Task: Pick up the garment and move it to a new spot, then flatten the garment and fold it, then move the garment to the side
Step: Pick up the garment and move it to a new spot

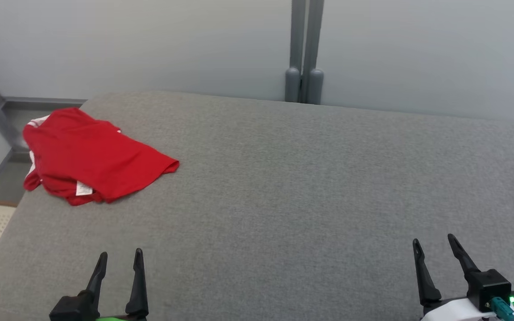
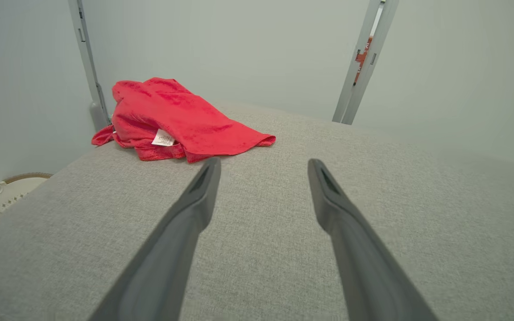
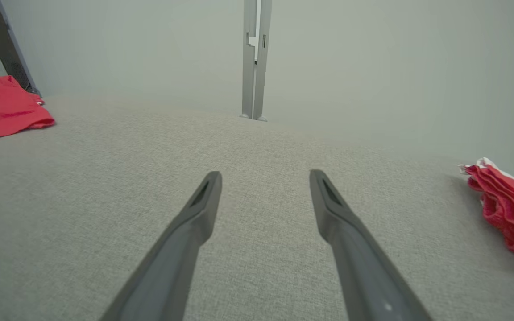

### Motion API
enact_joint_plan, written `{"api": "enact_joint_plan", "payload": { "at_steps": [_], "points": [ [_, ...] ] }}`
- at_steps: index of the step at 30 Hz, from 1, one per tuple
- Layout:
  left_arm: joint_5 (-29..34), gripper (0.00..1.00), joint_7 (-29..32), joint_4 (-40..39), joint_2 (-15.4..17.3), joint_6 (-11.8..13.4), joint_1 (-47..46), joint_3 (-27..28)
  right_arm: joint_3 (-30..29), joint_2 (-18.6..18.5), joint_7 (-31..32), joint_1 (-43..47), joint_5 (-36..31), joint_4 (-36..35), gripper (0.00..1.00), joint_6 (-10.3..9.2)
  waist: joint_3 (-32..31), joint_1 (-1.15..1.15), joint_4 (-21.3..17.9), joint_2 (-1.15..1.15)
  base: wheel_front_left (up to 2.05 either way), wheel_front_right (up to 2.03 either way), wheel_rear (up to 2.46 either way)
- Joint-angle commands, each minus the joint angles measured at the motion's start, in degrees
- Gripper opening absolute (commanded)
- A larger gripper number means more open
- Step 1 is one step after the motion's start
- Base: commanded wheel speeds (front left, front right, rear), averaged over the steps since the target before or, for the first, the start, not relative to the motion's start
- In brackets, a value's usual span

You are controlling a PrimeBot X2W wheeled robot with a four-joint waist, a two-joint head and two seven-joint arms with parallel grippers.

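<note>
– Grey woven tabletop [image 1: 283, 187], pale wall panels [image 1: 150, 44] behind, and the red garment [image 1: 92, 156] is heaped out at ten o'clock, hard by the far-left corner. Both arms sit at the near edge, the left gripper [image 1: 121, 253] at seven o'clock and the right gripper [image 1: 433, 238] at five. Each has its fingers spread wide, with nothing between them.

– How will that cloth behave once it's lifted?

– Light, limp, thin knit, I'd say. No stiffness, so it should sag and trail. I'd pinch the loose corner [image 1: 170, 166] pointing toward the middle, or the bunched edge by the white label [image 1: 84, 188]. Clamp the flat top and you may catch only one layer.

– Do the wrist cameras add anything?

– They do! The left wrist view looks low across the heap, so you see the folds tucked under beside the label and how high the pile stands. The right wrist view picks out a second red bundle [image 3: 507, 205] at three o'clock, layered, with white trim. From the head camera that one is a mere sliver at the table's edge.
</note>
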Motion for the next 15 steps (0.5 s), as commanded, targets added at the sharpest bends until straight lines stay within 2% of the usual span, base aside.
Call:
{"api": "enact_joint_plan", "payload": {
  "at_steps": [1, 8, 11, 15],
  "points": [
    [-0.02, 1.0, -0.04, -0.01, 0.19, 0.21, 1.07, 0.46, 0.57, -0.07, -0.15, -0.88, 0.2, -0.07, 1.0, -0.11, -0.3, 0.0, 6.72, 0.0, 0.0, 0.0, 0.0],
    [-2.19, 1.0, -0.03, -0.52, 0.19, 0.54, 1.11, 1.28, 2.66, -0.03, -0.15, -1.96, 1.26, 0.27, 1.0, -0.11, -0.14, 0.0, 9.71, 0.0, 0.0, 0.0, 0.0],
    [-3.66, 1.0, -0.03, 0.08, 0.18, 0.48, -1.22, 0.36, 2.46, -0.01, -0.15, -1.42, 1.42, 0.58, 1.0, -0.11, 0.52, 0.0, 9.74, 0.0, 0.0, 0.0, 0.0],
    [-5.49, 1.0, -0.03, 4.8, 0.16, 1.01, -6.54, -0.85, 2.44, -0.25, -0.15, -1.72, 0.99, 0.45, 1.0, -0.11, 3.4, 0.0, 8.58, 0.0, 0.0, 0.0, 0.0]
  ]
}}
